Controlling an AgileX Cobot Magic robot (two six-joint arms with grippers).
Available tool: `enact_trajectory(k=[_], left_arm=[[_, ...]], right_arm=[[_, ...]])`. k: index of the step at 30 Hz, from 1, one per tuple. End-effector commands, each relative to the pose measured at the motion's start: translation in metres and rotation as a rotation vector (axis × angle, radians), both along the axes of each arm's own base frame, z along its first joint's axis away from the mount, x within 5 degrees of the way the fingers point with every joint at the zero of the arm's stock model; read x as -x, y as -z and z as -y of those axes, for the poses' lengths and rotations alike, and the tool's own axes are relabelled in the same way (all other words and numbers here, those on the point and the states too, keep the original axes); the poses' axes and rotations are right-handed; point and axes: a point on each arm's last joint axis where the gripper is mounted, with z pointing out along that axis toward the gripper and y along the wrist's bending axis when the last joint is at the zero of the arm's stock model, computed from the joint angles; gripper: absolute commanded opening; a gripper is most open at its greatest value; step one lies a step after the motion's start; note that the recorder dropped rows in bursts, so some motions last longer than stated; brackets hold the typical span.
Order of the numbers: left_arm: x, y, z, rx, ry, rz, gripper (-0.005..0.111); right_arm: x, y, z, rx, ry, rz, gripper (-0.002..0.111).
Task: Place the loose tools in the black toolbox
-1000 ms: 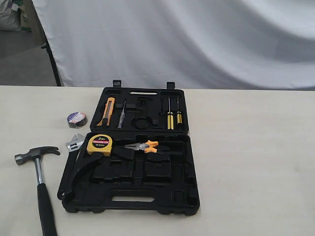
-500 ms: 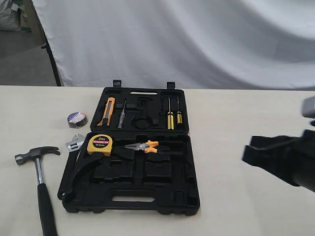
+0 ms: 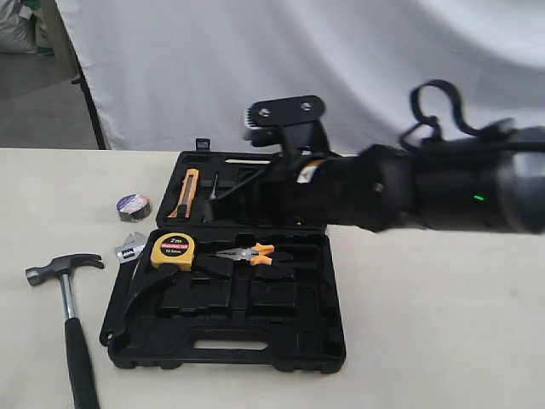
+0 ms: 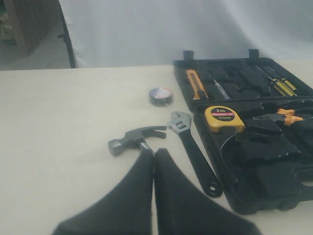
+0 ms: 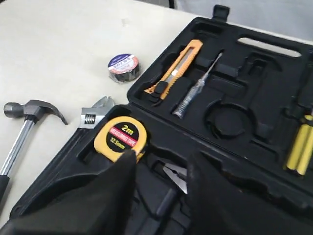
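The black toolbox (image 3: 266, 358) lies open on the table with its two halves flat. To its left lie the claw hammer (image 3: 66, 271), the small adjustable wrench (image 3: 129, 249) and the black tape roll (image 3: 134, 206). My right arm (image 3: 409, 192) reaches in from the right above the toolbox's far half. In the right wrist view the right gripper (image 5: 161, 159) is open and empty over the toolbox (image 5: 234, 88), near the yellow tape measure (image 5: 121, 138). In the left wrist view the left gripper (image 4: 154, 152) is shut and empty, hovering short of the hammer (image 4: 137, 138), wrench (image 4: 193, 152) and tape roll (image 4: 161, 96).
The tape measure (image 3: 172, 249) and the orange-handled pliers (image 3: 251, 253) sit in the toolbox's near half. An orange utility knife (image 3: 186, 192) and yellow-handled screwdrivers (image 3: 294, 207) fill its far half. A white cloth backdrop (image 3: 255, 68) hangs behind the table.
My right arm has swept in from the right edge to above the toolbox's far half. The hammer, wrench and tape roll have not moved.
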Motion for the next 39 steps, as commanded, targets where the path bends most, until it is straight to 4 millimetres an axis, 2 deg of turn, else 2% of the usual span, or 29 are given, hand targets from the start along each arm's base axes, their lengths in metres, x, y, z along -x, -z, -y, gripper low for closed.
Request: enact_trajectory(k=[1, 7, 11, 16, 21, 27, 32, 39], left_arm=[[0.0, 0.001, 0.001, 0.01, 0.008, 0.0, 0.0], [0.0, 0.001, 0.001, 0.01, 0.008, 0.0, 0.0], [0.0, 0.001, 0.001, 0.01, 0.008, 0.0, 0.0], [0.0, 0.001, 0.001, 0.01, 0.008, 0.0, 0.0], [0.0, 0.001, 0.001, 0.01, 0.008, 0.0, 0.0], [0.0, 0.001, 0.001, 0.01, 0.008, 0.0, 0.0], [0.0, 0.001, 0.001, 0.01, 0.008, 0.0, 0.0], [0.0, 0.001, 0.001, 0.01, 0.008, 0.0, 0.0]], right_arm=[[-0.032, 0.012, -0.042, 0.081, -0.105, -0.016, 0.053], [-0.072, 0.029, -0.093, 0.117, -0.202, -0.021, 0.073], [-0.09, 0.037, -0.117, 0.129, -0.259, 0.011, 0.087], [-0.103, 0.056, -0.145, 0.132, -0.324, 0.052, 0.089], [-0.106, 0.069, -0.166, 0.129, -0.375, 0.088, 0.089], [-0.115, 0.08, -0.181, 0.092, -0.391, 0.17, 0.088], [-0.121, 0.087, -0.184, 0.068, -0.385, 0.214, 0.088], [-0.125, 0.118, -0.186, 0.073, -0.367, 0.246, 0.088]])
